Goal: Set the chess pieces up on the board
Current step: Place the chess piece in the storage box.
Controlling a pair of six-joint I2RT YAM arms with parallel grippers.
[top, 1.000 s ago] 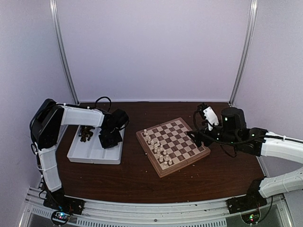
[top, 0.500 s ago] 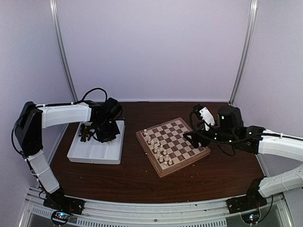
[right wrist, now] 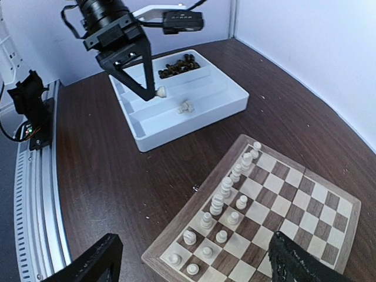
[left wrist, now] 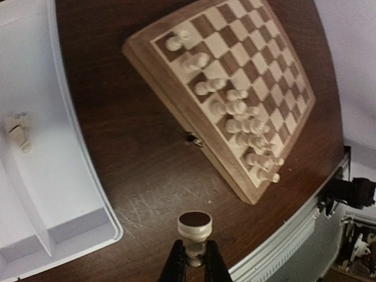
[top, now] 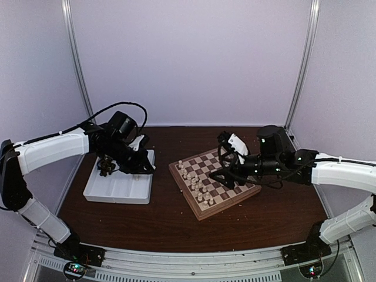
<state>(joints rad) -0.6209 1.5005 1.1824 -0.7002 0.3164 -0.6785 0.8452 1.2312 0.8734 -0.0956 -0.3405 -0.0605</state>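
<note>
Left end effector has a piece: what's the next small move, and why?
Probably carry the white piece across towards the right end effector, to hand it over. The left end effector is shut on it near the tray corner, short of the board, so the pick looks done and the handover comes next, then placing.

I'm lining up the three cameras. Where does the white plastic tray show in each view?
Top external: tray left of centre, left of the chessboard.
Left wrist: tray along the left edge.
Right wrist: tray upper middle, beyond the chessboard.
Shared landmark: the chessboard with its cream pieces.
</note>
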